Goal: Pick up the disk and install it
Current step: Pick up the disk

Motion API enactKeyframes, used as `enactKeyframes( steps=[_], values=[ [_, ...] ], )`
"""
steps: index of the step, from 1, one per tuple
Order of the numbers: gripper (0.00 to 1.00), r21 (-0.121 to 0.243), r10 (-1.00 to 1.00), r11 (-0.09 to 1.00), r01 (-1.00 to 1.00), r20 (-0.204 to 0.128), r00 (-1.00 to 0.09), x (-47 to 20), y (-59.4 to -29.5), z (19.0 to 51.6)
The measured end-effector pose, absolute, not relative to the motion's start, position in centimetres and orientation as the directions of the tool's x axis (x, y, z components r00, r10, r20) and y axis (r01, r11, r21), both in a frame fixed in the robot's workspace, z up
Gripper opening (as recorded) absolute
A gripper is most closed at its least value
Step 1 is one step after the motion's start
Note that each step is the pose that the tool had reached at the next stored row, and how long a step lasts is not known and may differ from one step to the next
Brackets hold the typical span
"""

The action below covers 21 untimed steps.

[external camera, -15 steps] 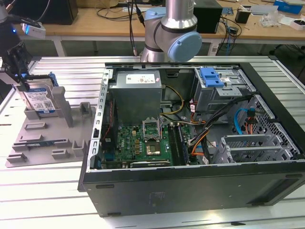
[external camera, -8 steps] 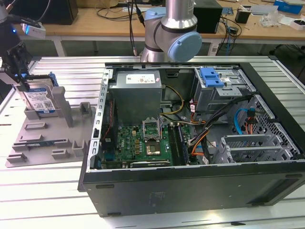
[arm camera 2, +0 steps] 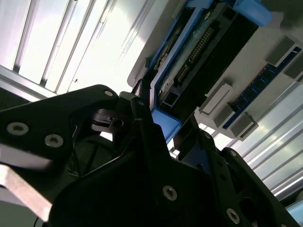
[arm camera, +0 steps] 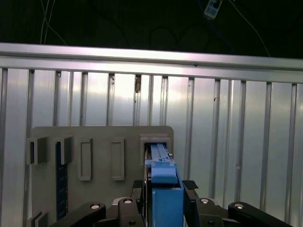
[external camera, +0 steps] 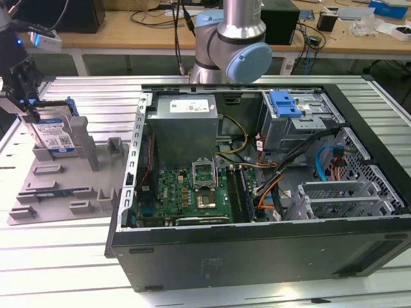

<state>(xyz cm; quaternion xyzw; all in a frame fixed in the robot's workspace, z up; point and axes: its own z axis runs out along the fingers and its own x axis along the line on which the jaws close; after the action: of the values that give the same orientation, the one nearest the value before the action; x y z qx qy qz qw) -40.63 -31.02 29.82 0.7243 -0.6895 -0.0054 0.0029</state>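
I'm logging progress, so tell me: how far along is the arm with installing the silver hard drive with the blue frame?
Done: nothing is installed yet. In hand: the gripper is at the flat silver hard drive with its blue plastic frame, which stands upright in the grey plastic holder beside the open black computer case. Left: the drive is not yet lifted clear or seated in the grey metal drive cage.

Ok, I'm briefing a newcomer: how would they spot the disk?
At the exterior view's left, beside the open computer case, lies a grey fixture tray. The disk stands on edge at its far end: silver, blue-framed, white-and-blue label, among plain grey blocks.
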Motion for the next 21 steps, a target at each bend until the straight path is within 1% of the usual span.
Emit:
enactKeyframes(
  steps=[1,2,21],
  values=[
    [0.44,0.012,-0.999,-0.049,-0.999,-0.004,0.049,-40.63,-31.02,29.81],
    [0.37,0.012,-0.999,-0.049,-0.999,-0.004,0.049,-40.63,-31.02,29.81],
    [0.37,0.012,-0.999,-0.048,-0.999,-0.004,0.048,-40.64,-31.15,29.88]
  ],
)
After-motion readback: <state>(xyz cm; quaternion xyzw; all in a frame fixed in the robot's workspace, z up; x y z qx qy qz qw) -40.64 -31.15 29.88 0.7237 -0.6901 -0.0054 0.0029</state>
